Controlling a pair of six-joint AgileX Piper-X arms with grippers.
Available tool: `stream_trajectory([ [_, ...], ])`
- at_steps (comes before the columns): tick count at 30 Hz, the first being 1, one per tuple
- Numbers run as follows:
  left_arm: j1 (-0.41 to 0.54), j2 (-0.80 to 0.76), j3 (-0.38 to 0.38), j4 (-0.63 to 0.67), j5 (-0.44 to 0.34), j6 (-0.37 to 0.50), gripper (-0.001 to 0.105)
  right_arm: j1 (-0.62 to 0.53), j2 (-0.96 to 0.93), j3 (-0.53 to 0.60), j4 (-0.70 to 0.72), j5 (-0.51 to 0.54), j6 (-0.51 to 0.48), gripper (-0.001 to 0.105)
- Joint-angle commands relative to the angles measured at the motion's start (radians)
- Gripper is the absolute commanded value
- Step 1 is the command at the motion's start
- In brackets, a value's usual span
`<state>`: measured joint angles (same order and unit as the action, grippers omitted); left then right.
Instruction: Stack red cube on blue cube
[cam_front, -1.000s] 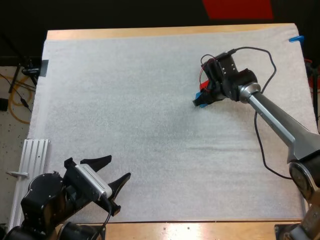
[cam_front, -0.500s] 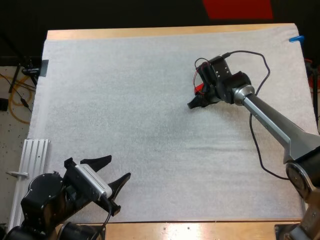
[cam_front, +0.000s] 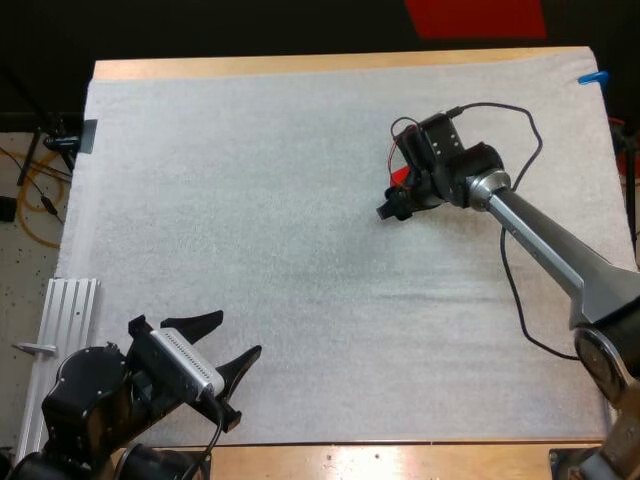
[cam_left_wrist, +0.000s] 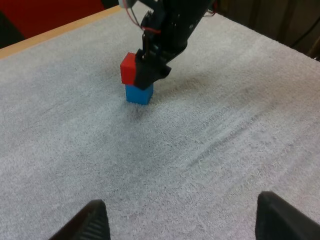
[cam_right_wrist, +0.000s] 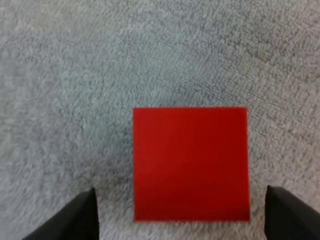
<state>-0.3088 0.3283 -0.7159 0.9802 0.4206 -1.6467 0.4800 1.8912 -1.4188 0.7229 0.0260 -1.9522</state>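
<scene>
**Lift the right claw straight up, away from the stack**

The left claw (cam_front: 238, 333) sits far from the cubes, near the close edge of the white mat (cam_front: 250, 200). Its fingers are wide apart and hold nothing. It is out of the way there, so I think it has no need to move.

The red cube (cam_right_wrist: 190, 162) sits on top of the blue cube (cam_left_wrist: 139, 94), right under the right claw (cam_front: 393, 200). From just above, the red cube covers the blue one, so they look lined up well.

The right claw is open and holds nothing. One finger is on each side of the red cube, with a gap on both sides.

So the stack looks done, and the job now is to get away without a bump. The claw should go straight up and slowly, with its fingers kept wide. It should not slide sideways until its tips are above the top of the red cube. A small knock could push the red cube off.

There is lots of room. The mat is bare all around the stack. The edges of the surface (cam_front: 300, 65) are well away from the right claw. Once it is up high, the arm can pull back to its own side.
</scene>
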Motion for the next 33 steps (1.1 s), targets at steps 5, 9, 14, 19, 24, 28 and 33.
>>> stream_trajectory([
  [5, -0.002, -0.001, -0.003, -0.022, 0.04, -0.013, 0.06, 0.006, -0.142, 0.0, 0.026, -0.018, 0.008, 0.067],
  [9, -0.002, 0.006, -0.003, -0.116, 0.052, -0.009, 0.06, -0.005, -0.254, 0.0, 0.019, -0.041, 0.011, 0.067],
  [14, -0.002, 0.066, -0.003, -0.229, -0.007, 0.0, 0.06, -0.045, -0.342, 0.015, 0.014, -0.026, 0.021, 0.067],
  [19, 0.006, 0.176, -0.003, -0.367, -0.028, 0.013, 0.06, -0.131, -0.436, 0.117, -0.031, -0.026, 0.028, 0.067],
  [24, 0.093, 0.276, -0.047, -0.401, -0.028, 0.013, 0.06, -0.235, -0.554, 0.225, -0.046, -0.026, 0.045, 0.067],
  [28, 0.209, 0.331, -0.106, -0.404, -0.028, 0.037, 0.06, -0.335, -0.688, 0.31, -0.042, -0.063, 0.041, 0.067],
  [33, 0.328, 0.319, -0.158, -0.354, -0.015, 0.037, 0.06, -0.445, -0.866, 0.395, -0.022, -0.097, 0.023, 0.067],
])
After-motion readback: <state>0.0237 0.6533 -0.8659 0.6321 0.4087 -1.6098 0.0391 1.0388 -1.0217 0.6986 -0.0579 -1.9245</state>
